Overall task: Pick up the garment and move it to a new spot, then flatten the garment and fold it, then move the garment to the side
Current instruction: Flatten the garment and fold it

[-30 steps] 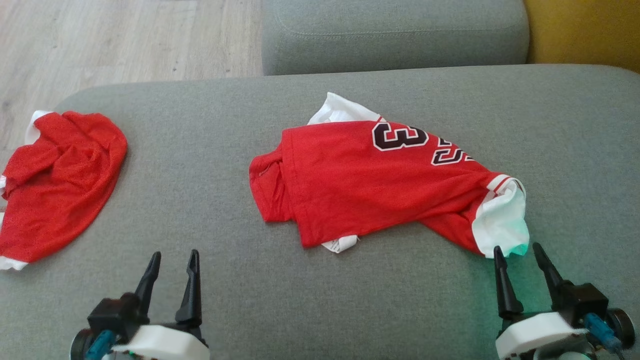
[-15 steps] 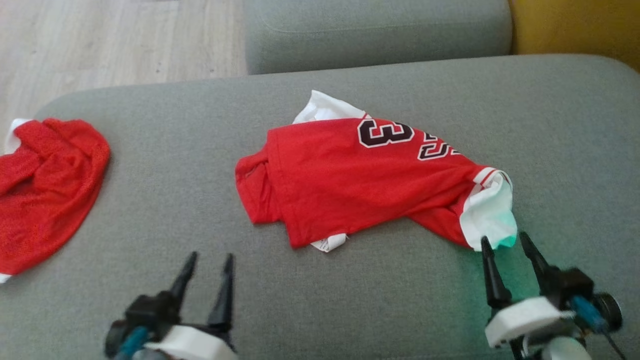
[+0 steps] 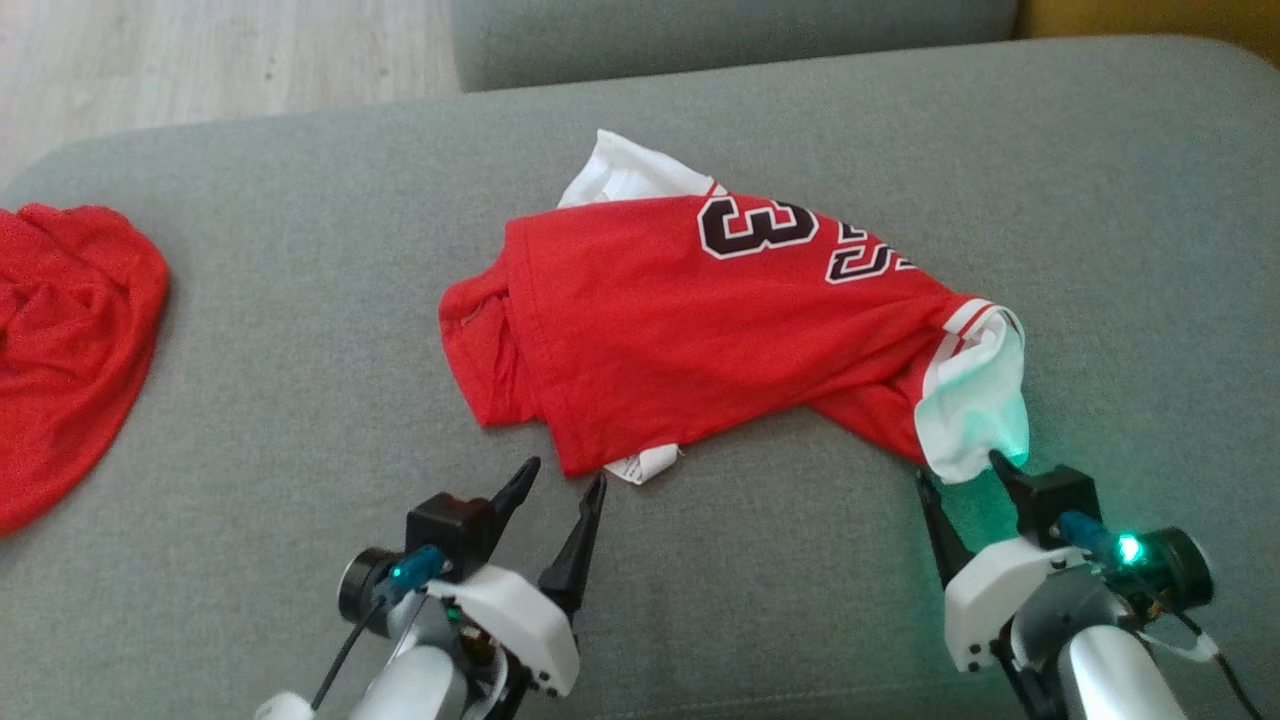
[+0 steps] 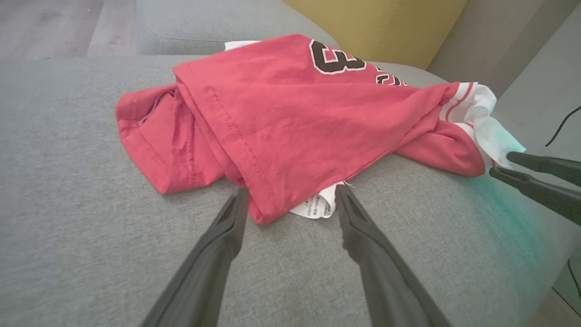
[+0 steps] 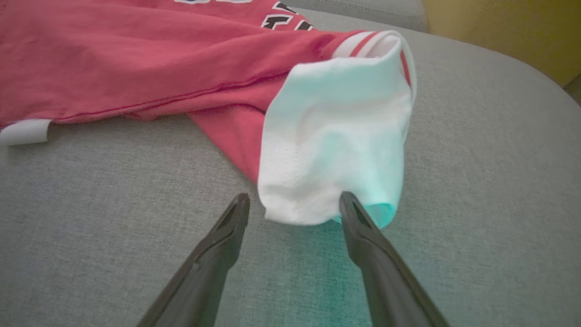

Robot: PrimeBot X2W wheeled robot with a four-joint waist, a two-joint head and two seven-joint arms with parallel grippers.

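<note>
Red jersey (image 3: 700, 330) with black numerals lies crumpled and partly doubled over on the grey sofa cushion (image 3: 300, 420). One white sleeve (image 3: 975, 400) trails off its right end, and a white label (image 3: 645, 465) pokes out from under its near corner.

The left arm rises from the bottom of the head view below the jersey, its pale forearm slanting up and to the right. The left end effector (image 3: 564, 472) points at the jersey's near corner, low over the cushion. Its two dark fingers are spread wide and grasp nothing. In the left wrist view their tips flank the corner and label, just beside the cloth. Whether they touch it cannot be told.

The right arm comes up from below the jersey's right end and leans slightly left. A green light glows on its wrist and tints the sleeve. The right end effector (image 3: 958, 468) is also released, fingers apart and empty. In the right wrist view the sleeve's cuff sits between the tips, and one tip is right at its edge.

Well to the left of the jersey, another red garment (image 3: 70, 340) lies bunched on the same cushion.
</note>
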